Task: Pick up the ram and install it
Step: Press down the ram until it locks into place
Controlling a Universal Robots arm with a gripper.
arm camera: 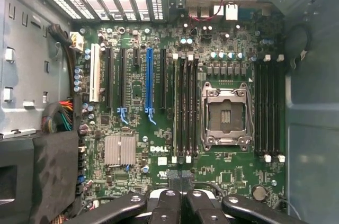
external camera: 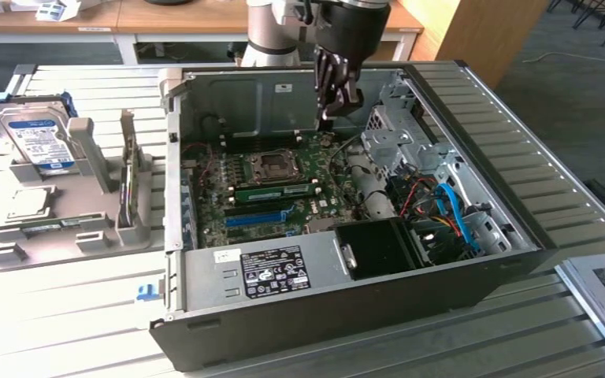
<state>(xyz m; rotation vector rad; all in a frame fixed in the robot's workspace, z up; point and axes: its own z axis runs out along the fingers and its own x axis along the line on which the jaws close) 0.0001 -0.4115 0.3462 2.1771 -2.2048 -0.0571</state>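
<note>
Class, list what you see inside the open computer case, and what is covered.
Inside the computer case: a green motherboard, an empty processor socket, the ram seated in a slot beside it, and blue cables. A black box hides whatever lies beneath it.

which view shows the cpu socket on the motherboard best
The wrist view: it looks straight down on the cpu socket, whole and unobstructed. The exterior view shows it at a slant, deep inside the case.

White "DELL" lettering (arm camera: pixel 159 149) stands on the motherboard (arm camera: pixel 222 173). The black sticker (external camera: pixel 274 268) on the case (external camera: pixel 387 307) bears white print and marks too small to read, as does the drive label (external camera: pixel 42 142).
</note>
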